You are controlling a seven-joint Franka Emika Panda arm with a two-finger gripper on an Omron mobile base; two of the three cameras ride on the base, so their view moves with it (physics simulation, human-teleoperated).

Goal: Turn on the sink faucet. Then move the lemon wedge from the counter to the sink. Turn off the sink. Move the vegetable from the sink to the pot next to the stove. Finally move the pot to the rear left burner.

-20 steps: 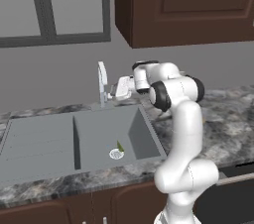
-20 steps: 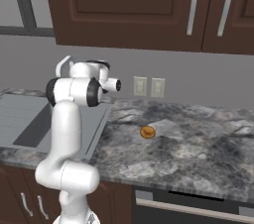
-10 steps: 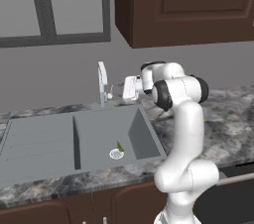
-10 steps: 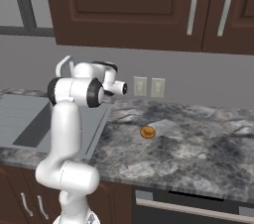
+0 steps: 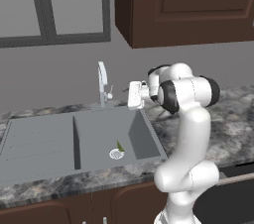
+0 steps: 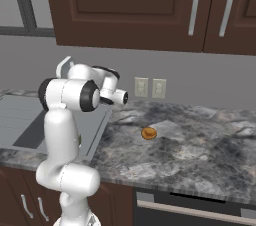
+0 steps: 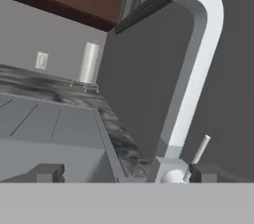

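- One thin lever (image 7: 199, 152) sticks up beside the base of the sink faucet (image 5: 102, 83), which stands on the counter (image 5: 64, 111) behind the sink (image 5: 44, 139), its spout curving forward over the right basin. No water can be seen running.
- One green vegetable (image 5: 119, 145) already lies in the right basin, just beside the round drain (image 5: 116, 154).
- The gripper (image 5: 133, 94) hangs over the back right corner of the sink, near the faucet but apart from it. In the hand view its fingertips (image 7: 48, 172) stand wide apart and empty, with the faucet base and lever just inside the right one.
- Judging by the vegetable in the basin and the gripper moving off from the faucet, the step in hand looks like backing away from the lever.
- Risks from here: the lever is slim and sits off to one side of the jaws, so a straight push could slide past it or strike the faucet body instead; a glancing touch might move it only partway and leave the water as it is.
- Further out, a small orange-brown item (image 6: 148, 133) rests on the counter to the right, well away from the arm.
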